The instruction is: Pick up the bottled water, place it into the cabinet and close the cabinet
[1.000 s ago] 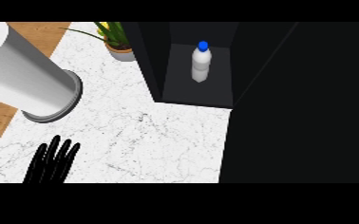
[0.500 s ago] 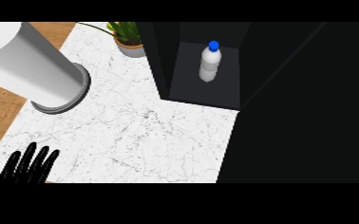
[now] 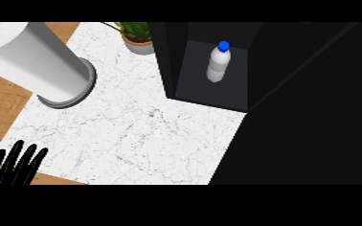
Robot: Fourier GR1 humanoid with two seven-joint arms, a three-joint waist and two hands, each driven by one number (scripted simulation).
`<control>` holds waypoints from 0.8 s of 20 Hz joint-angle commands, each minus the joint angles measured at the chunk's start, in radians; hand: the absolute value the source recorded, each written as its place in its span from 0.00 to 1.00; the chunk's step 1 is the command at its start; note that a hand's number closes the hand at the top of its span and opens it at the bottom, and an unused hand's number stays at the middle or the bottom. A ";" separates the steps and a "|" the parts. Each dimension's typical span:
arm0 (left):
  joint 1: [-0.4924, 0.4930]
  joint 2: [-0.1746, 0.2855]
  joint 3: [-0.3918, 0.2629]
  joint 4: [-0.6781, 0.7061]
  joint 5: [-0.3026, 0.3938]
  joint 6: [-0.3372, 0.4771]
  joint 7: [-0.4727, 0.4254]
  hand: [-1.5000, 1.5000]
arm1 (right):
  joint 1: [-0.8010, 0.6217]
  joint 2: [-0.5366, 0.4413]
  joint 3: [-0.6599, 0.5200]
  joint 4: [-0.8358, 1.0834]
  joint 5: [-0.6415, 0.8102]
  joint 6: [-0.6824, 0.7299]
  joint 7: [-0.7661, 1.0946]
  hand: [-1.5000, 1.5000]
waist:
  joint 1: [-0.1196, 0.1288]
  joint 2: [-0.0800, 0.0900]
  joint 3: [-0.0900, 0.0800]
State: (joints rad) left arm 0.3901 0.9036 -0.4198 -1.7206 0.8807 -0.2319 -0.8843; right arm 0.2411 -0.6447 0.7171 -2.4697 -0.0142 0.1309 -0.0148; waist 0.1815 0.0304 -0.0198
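Bottled water stands upright inside the open cabinet, so placement looks complete and only closing is left. Left hand rests at the edge of the surface, fingers straight, holding nothing.

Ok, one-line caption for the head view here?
Bottled water stands upright inside the open cabinet; left hand rests open at the view's lower-left edge.

table: white marbled top | potted plant set at far edge | black cabinet stood just beside plant
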 commanded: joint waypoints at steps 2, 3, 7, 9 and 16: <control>0.002 0.036 0.022 -0.004 0.011 -0.046 -0.003 0.00 | -0.102 0.099 0.071 0.050 -0.052 -0.007 0.151 1.00 | 0.023 0.009 0.001; -0.002 0.023 0.024 0.000 0.012 -0.030 -0.005 0.00 | -0.105 0.120 0.084 0.047 -0.058 -0.019 0.177 1.00 | 0.008 0.004 0.000; 0.002 0.049 0.043 -0.004 0.027 -0.053 0.003 0.00 | -0.162 0.190 0.041 0.118 -0.110 -0.041 0.225 1.00 | 0.016 0.011 0.005; -0.011 0.050 0.061 0.012 0.046 -0.055 0.008 0.00 | -0.189 0.241 0.028 0.151 -0.151 -0.051 0.233 1.00 | 0.014 0.021 0.005; 0.009 0.063 0.078 0.018 0.062 -0.078 0.008 0.00 | -0.276 0.355 -0.040 0.263 -0.320 -0.059 0.307 1.00 | 0.017 0.020 0.008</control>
State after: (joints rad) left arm 0.3920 0.9620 -0.3522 -1.7128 0.9274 -0.2797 -0.8632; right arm 0.0328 -0.4290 0.7110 -2.3366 -0.2836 0.1854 0.2264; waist 0.1997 0.0423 -0.0170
